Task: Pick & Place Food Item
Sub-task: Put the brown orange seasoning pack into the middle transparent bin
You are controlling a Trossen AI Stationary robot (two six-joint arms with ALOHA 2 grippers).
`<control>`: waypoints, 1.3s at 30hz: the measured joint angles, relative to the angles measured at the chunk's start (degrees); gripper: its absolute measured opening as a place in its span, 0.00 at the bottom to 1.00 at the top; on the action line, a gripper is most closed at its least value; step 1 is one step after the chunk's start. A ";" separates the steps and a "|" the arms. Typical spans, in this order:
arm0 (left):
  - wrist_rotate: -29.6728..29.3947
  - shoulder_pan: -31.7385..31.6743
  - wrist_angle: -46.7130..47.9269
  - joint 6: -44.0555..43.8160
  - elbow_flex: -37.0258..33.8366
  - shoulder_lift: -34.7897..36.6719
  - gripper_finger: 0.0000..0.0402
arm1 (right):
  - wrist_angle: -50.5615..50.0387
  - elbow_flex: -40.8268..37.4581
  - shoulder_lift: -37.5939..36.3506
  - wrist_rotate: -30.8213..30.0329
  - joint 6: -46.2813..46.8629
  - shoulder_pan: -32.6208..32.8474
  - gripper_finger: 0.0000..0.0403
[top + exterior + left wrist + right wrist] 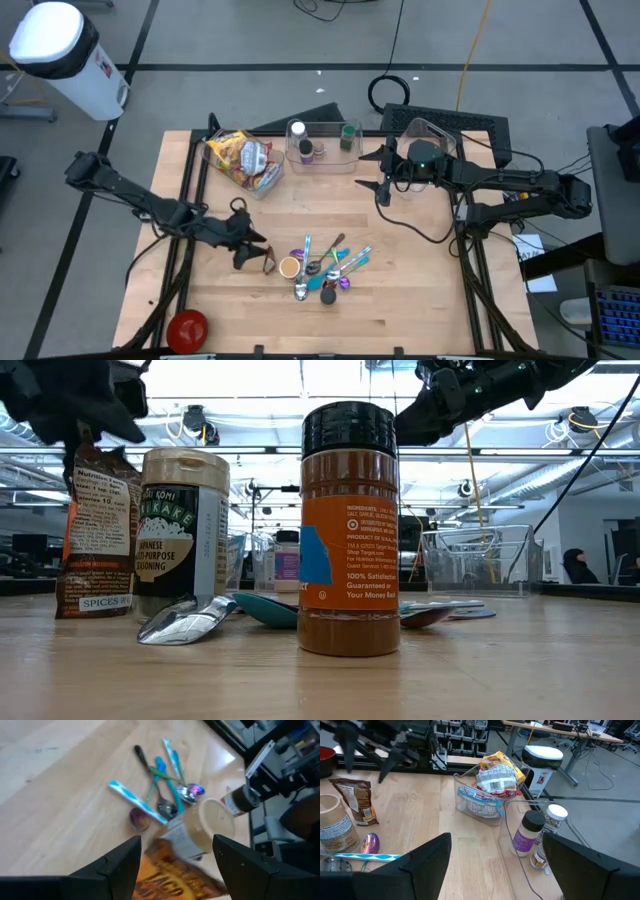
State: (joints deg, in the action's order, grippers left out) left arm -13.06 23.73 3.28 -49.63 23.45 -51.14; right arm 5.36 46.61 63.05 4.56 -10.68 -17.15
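wooden table (400, 290), seen from above. left gripper (250, 250) sits at about 8 o'clock from table centre, fingers parted to a middling width and empty, hovering over a brown taco seasoning packet (175, 875) that stands upright just beside a tan-lidded seasoning jar (289, 266). left wrist view shows the packet between the 2 dark fingers (117, 865) but not pinched. low view: the packet (97, 530) stands touching the jar (183, 530), with an orange spice bottle (349, 530), black cap, nearer the camera. a scatter of spoons (330, 268) lies at 6 o'clock of centre, touching the jar's side.

right gripper (383, 172) hangs at 1 o'clock, fingers wide, holding nothing, just beside a clear bin (322, 145) with small bottles at 12 o'clock. a second clear bin (240, 160) packed with snack bags sits at 11 o'clock. red bowl (187, 327) at the 7 o'clock corner.
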 joint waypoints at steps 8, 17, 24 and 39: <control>4.51 0.55 5.90 -0.73 8.48 -13.10 0.63 | 0.01 0.00 0.00 -0.01 0.76 0.00 0.75; 6.08 -1.32 19.45 -1.71 16.14 -19.40 0.58 | -0.06 0.00 0.00 0.00 2.53 0.00 0.75; 5.49 -1.32 21.50 -1.38 16.43 -19.50 0.29 | -0.52 0.00 0.00 0.00 2.55 0.00 0.75; -0.96 -11.95 17.95 24.09 16.45 -19.49 0.01 | 0.18 0.00 -0.02 -0.02 2.64 0.00 0.75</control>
State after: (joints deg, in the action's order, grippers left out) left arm -14.01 11.78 21.23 -25.53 39.90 -70.63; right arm 5.54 46.61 63.02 4.54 -8.03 -17.15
